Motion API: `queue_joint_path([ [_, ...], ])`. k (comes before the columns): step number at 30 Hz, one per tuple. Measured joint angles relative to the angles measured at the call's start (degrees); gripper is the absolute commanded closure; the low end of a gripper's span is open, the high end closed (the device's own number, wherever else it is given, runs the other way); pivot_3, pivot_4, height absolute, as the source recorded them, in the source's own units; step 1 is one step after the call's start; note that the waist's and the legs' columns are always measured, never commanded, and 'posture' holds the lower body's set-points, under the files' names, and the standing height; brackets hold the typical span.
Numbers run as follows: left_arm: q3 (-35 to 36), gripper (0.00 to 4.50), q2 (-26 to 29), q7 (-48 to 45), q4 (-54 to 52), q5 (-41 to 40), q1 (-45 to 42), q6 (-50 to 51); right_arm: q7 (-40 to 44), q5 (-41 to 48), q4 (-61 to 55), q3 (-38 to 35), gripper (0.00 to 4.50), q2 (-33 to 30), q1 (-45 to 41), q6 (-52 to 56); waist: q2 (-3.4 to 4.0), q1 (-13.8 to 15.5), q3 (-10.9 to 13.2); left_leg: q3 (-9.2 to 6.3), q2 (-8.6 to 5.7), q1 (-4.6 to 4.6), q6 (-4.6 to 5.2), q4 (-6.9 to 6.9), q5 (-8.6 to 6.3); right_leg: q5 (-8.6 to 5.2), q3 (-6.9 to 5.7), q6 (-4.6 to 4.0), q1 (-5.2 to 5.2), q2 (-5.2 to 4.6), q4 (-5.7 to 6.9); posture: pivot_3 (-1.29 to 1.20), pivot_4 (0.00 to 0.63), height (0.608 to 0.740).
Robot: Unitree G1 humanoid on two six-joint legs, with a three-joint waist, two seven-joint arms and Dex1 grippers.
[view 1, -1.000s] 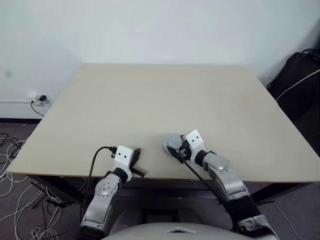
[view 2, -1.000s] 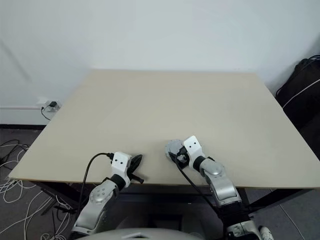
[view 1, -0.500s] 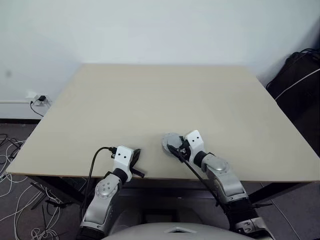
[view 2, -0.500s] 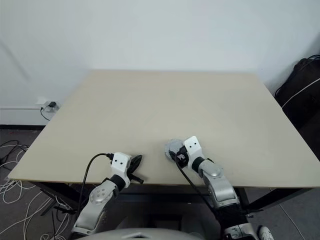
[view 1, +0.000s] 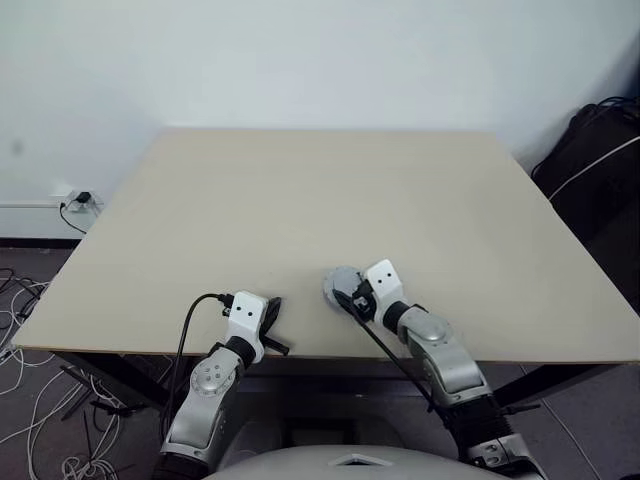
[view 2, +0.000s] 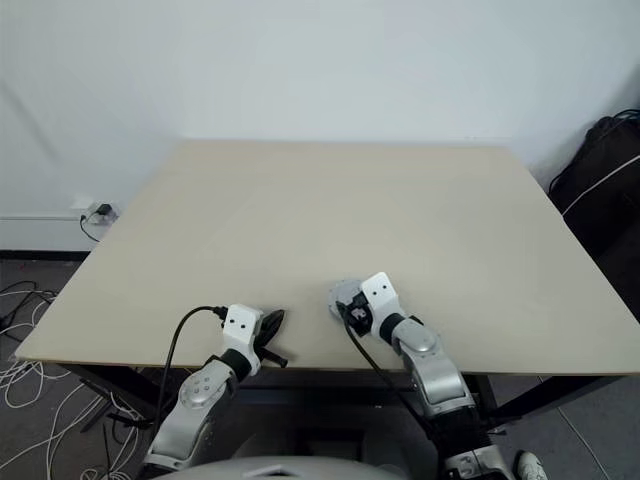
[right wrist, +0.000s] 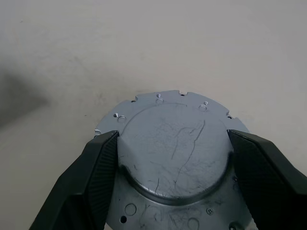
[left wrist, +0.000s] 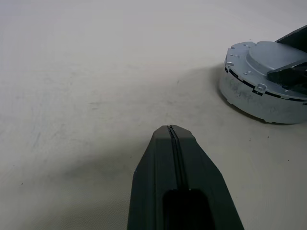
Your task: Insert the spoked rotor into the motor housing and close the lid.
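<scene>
The right gripper point(right wrist: 172, 158) has narrowed its 2 fingers point(right wrist: 98, 172) onto the raised hub of the lid point(right wrist: 175, 143), seated on the motor housing point(left wrist: 261, 103); closing looks nearly done. The left gripper point(left wrist: 171, 143), pressed shut and empty, rests near the housing

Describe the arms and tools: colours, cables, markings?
Both arms have silver-grey rounded joint shells and a white wrist block with small dark dots. The left tool and right tool have black, wedge-shaped fingers. A black cable loops from the left wrist; another runs along the right forearm.
</scene>
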Motion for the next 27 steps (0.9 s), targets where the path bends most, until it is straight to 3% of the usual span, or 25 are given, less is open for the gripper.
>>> queue_joint_path([
  [27,0.0,4.50,0.1,0.0,0.0,0.0,0.3,0.0,1.3,-1.4,-2.1,1.9,1.25,-2.2,-1.9,4.9,-0.01,0.0,0.0,0.00,0.00,0.01,0.00,0.00,0.00,0.00,-0.04,0.00,0.02,-0.01,-0.01,0.00,0.000,0.740],
])
